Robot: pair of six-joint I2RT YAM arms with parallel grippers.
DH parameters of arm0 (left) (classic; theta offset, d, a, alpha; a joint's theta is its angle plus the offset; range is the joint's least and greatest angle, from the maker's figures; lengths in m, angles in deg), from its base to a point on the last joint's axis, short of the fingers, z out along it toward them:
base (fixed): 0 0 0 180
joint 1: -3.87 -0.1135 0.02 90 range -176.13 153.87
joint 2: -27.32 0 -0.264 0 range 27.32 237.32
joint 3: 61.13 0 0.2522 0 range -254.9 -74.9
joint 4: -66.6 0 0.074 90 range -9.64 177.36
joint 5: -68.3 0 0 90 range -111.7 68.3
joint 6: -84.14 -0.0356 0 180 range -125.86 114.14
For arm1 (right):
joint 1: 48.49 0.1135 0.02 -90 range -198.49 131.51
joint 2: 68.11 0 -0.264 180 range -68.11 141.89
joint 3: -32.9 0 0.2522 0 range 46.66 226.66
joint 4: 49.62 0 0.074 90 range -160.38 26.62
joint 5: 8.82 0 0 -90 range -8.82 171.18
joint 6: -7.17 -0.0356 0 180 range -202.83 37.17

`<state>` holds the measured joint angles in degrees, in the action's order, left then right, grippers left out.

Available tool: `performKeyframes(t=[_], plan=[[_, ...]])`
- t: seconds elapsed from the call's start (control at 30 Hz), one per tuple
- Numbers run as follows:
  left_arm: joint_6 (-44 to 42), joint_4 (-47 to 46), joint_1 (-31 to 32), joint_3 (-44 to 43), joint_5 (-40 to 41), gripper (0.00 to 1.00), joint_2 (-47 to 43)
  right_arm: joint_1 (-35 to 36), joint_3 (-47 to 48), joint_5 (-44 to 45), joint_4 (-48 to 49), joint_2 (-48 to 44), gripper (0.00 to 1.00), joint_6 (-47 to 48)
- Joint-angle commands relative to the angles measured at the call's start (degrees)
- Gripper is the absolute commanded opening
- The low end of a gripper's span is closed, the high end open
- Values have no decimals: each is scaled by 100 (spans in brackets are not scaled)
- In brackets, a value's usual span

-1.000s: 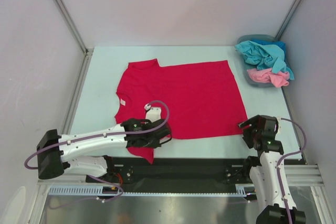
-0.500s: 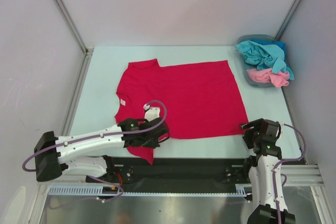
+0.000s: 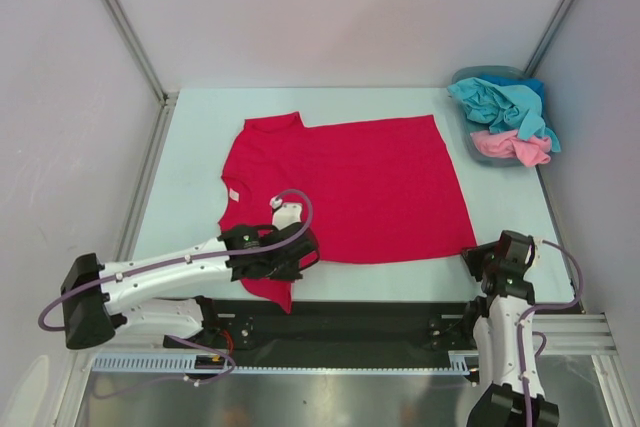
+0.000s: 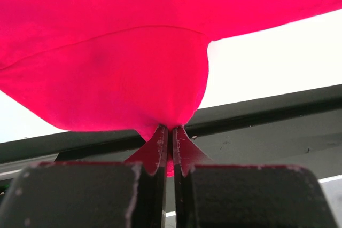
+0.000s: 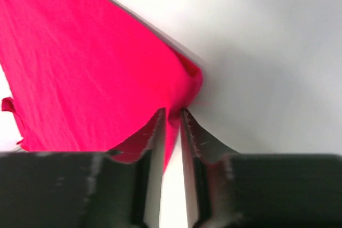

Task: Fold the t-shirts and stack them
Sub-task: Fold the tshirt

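A: Start at the left. The left gripper [image 4: 170, 133] has its jaws pressed fully together on a pinch of the crimson t-shirt [image 3: 350, 187], by the near sleeve. The cloth rises in a small tent from the tips.

B: And the shirt itself?

A: It is spread flat on the table [image 3: 190, 167], its neck to the left. The near sleeve hangs toward the black rail [image 3: 380, 319] at the table's front edge.

B: What about the other side?

A: The right gripper [image 5: 172, 115] sits at the near-right hem corner. Its jaws are drawn almost together, with a fold of red cloth between them.

B: That bite looks thin to me.

A: That is my worry. Only the very corner is caught, so a lift could let it slip out. One side would then rise alone and the fold would skew.

B: Could the left pinch hold two layers?

A: I cannot tell. If it does, the sleeve may bunch under the fold.

B: Anything farther right?

A: The blue-grey basket [image 3: 480, 71] holds a teal shirt [image 3: 500, 102] and a pink shirt [image 3: 505, 145], well apart from the red one. A wide swing of the right arm could snag them.
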<state>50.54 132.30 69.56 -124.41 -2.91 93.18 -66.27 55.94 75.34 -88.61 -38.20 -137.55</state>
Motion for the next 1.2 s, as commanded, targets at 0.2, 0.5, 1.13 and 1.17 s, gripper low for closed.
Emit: performKeyframes(t=[0.2,0.5,1.13,1.17], plan=[[-77,114,-48,-225,-24,0,-442,-217,417,-92,501,655,0,356],[-50,132,-48,-190,-15,0,-557,-261,970,-233,598,841,0,550],[-515,422,-942,-1313,802,0,163,169,1234,-48,1644,1745,0,471],[-612,405,-1040,-1393,811,0,207,196,1278,-31,1731,1824,0,462]])
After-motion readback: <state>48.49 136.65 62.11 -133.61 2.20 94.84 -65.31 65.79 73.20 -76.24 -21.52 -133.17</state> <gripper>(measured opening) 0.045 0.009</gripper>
